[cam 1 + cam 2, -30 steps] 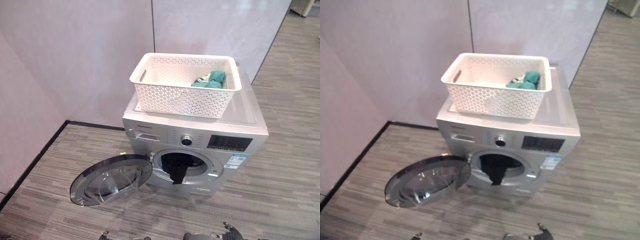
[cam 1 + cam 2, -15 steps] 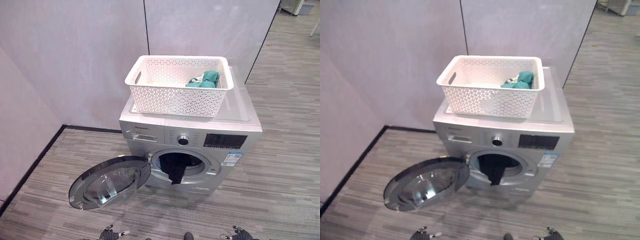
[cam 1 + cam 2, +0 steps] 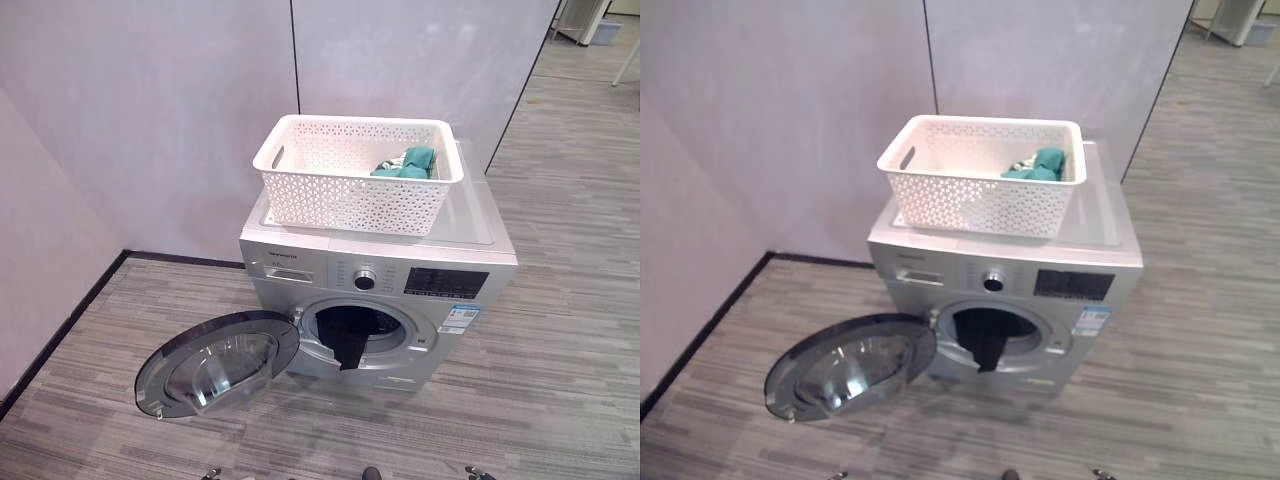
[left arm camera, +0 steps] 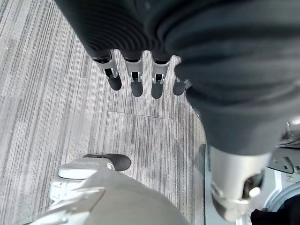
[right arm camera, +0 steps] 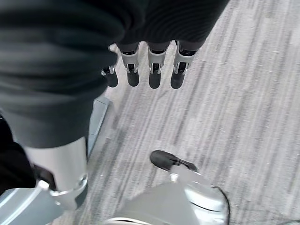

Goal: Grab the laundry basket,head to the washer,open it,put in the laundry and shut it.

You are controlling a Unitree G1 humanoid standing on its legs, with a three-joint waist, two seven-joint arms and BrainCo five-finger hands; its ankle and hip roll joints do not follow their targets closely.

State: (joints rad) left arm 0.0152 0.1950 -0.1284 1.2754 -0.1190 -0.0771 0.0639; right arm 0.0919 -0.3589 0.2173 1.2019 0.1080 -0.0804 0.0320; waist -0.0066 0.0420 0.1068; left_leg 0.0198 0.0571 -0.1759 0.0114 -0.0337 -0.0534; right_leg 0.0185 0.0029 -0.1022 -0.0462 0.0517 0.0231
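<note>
On top of the washer (image 3: 380,270): white laundry basket (image 3: 355,185), teal laundry (image 3: 408,163) inside.
Door (image 3: 215,362) open; dark garment (image 3: 350,345) draping over the rim could jam closing; left hand (image 4: 140,70) and right hand (image 5: 150,65) hang with fingers relaxed, empty.

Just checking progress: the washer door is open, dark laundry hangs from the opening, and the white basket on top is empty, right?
Not quite. The basket on the washer is not empty: the left eye view shows teal clothes in its far right corner. The door is open, and dark laundry hangs from the opening.
</note>
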